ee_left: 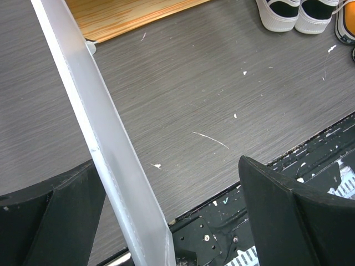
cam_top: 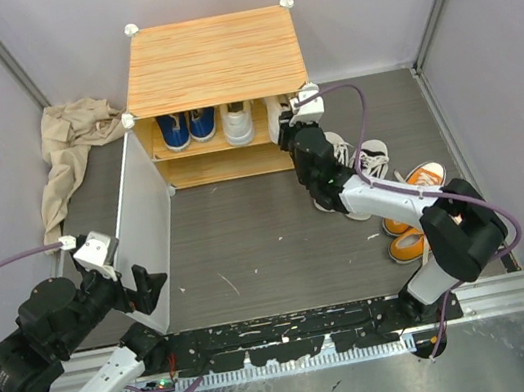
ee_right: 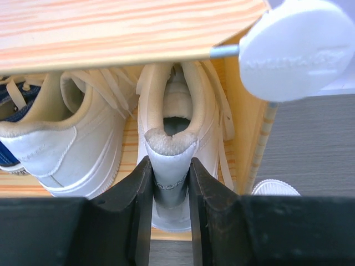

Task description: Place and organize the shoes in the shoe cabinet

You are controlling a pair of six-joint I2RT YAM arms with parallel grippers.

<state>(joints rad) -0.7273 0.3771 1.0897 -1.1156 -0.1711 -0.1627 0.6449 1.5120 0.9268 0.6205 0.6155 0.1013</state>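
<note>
Your right gripper (ee_right: 169,166) pinches a white sneaker (ee_right: 177,124) by the heel, inside the shoe cabinet (cam_top: 212,57).
The sneaker sits at the shelf's right end, beside the other white sneaker (ee_right: 72,144) and the blue pair (cam_top: 187,126) further left. Your left gripper (ee_left: 166,163) is spread wide astride the door panel (ee_left: 105,149) — the black-and-white sneakers and orange pair (cam_top: 413,215) lie on the floor.

No wording can be read for certain in any view. The white round plastic knob (ee_right: 299,50) at the near right corner of the orange striped wood-grain cabinet top (ee_right: 111,27) carries a curved line of raised lettering. It is the same white as the knob and too soft to spell out. The right-hand white leather sneaker (ee_right: 206,127) bears a faint embossed mark low on its heel tab, and that is also illegible.
</note>
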